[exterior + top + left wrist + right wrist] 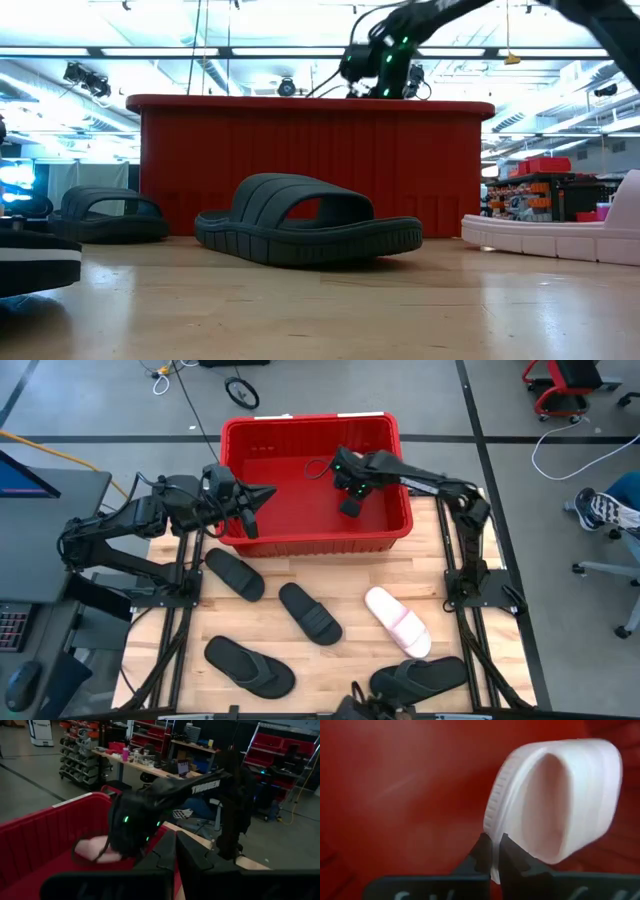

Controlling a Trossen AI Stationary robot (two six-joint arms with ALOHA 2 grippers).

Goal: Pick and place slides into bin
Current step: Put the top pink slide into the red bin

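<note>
The red bin stands at the table's far side. My right gripper reaches down into it, shut on a pale pink slide. That slide also shows low in the bin in the left wrist view. My left gripper is shut and empty, above the bin's left wall. On the table lie two black strap slides, a pink slide and two black flip-flops, each flat on its sole. My right gripper pinches a thin edge of the pink slide between its two fingers; whether that edge is the strap's or the sole's, I cannot tell. The fingers point down into the bin from above. The slide hangs below them inside the bin, near its floor.
The bin's walls rise well above the slides in the low view. Bare wood shows between the slides. Both arms' frames stand along the table's left and right edges. Chairs and cables lie on the floor beyond the table.
</note>
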